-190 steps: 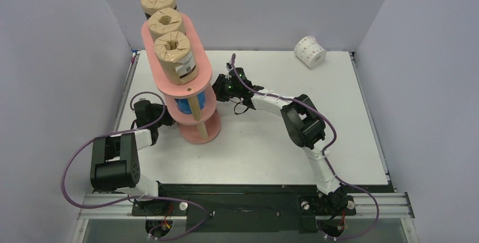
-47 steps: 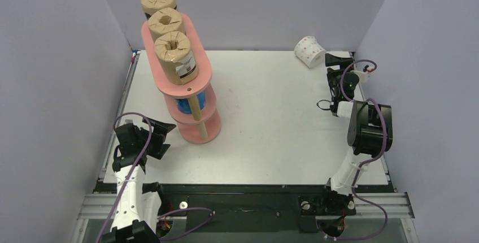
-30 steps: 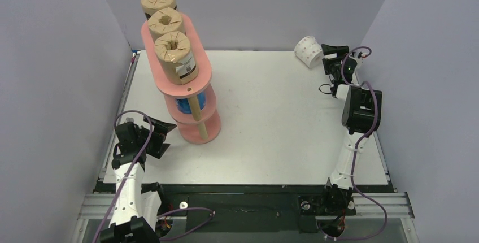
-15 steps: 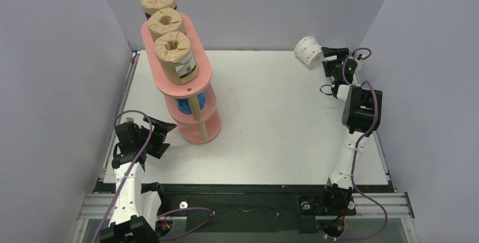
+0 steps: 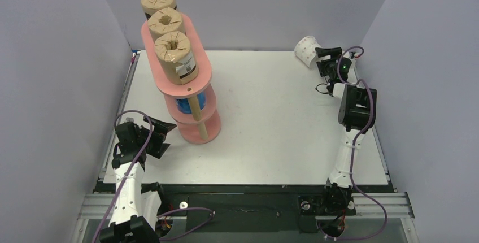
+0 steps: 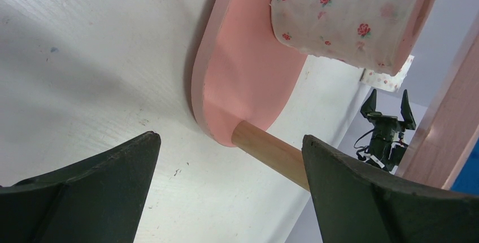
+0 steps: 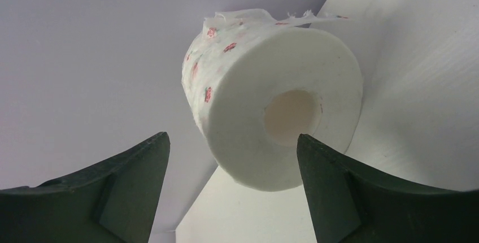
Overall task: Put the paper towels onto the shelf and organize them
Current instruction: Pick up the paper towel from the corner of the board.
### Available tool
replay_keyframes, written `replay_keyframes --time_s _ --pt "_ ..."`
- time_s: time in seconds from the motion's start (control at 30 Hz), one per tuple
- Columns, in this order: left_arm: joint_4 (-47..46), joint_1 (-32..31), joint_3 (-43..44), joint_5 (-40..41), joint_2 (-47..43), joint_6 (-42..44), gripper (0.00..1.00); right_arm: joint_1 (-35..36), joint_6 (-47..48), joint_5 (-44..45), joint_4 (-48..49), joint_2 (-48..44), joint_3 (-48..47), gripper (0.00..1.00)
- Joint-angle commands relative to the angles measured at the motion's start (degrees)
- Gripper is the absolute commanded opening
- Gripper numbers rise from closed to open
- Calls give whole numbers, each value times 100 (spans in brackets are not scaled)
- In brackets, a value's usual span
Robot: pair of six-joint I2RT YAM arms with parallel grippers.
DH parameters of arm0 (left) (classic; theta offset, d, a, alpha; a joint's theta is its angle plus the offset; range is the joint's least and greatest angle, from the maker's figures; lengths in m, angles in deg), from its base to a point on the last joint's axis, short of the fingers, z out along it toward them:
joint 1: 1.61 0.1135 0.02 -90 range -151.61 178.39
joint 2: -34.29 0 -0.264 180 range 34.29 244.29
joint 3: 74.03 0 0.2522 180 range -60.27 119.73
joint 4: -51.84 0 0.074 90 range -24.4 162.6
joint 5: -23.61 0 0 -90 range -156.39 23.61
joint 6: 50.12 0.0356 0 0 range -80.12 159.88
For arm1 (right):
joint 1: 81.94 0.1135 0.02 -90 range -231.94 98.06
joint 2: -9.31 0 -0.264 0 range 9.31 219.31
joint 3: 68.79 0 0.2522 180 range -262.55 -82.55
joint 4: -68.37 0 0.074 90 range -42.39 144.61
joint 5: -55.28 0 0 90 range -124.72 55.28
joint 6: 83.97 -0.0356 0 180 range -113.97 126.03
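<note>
The salmon-pink shelf stands at the table's left with three brown paper towels in a row on its top board. A blue roll shows on the middle board. In the left wrist view a white roll with pink flowers sits on the bottom board. One more white dotted roll lies on its side in the far right corner. My right gripper is open right beside it, and its end face sits just beyond the fingertips. My left gripper is open and empty by the shelf's foot.
Grey walls close in the table on the left, back and right, and the loose white roll lies near the back wall. A wooden post of the shelf crosses between my left fingers' line of sight. The right arm's elbow stands along the right edge.
My right gripper has moved right toward the white roll until its fingers reach the roll's side. The left arm has moved and its gripper has opened, but the shelf has not moved.
</note>
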Motion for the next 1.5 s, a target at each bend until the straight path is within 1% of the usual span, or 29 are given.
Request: replay_keyframes --time_s 0.0,0.27,0.5,0.57,0.67,0.73,0.87,0.93,1.03,1.17,1.3,1.47 --pt "-270 52 67 28 3 25 97 59 128 -69 178 89 -313 78" --pt "-344 54 -26 36 18 -21 97 70 34 -182 482 299 -430 70" --pt "-383 53 -72 95 43 -5 98 87 -33 -393 616 573 -728 69" --pt "-414 52 -79 97 71 -33 98 88 -32 -394 648 592 -754 68" --pt "-427 50 -80 108 77 -47 98 88 5 -371 711 576 -720 63" --pt "-437 54 -81 114 87 -48 98 88 38 -357 783 555 -683 61" --pt "-468 55 -125 109 86 -68 98 95 38 -364 876 548 -686 60" --pt "-479 55 -139 111 82 -66 99 101 38 -368 914 554 -693 56" --pt "-494 48 -161 110 82 -78 99 113 14 -376 963 548 -698 46" --pt "-520 55 -164 87 82 -92 99 114 -44 -364 1056 509 -607 36" --pt "-482 54 -137 55 40 -88 99 122 -26 -326 1175 314 -371 30" --pt "-350 51 -76 -40 -140 -80 99 134 24 -235 1294 -314 220 25"
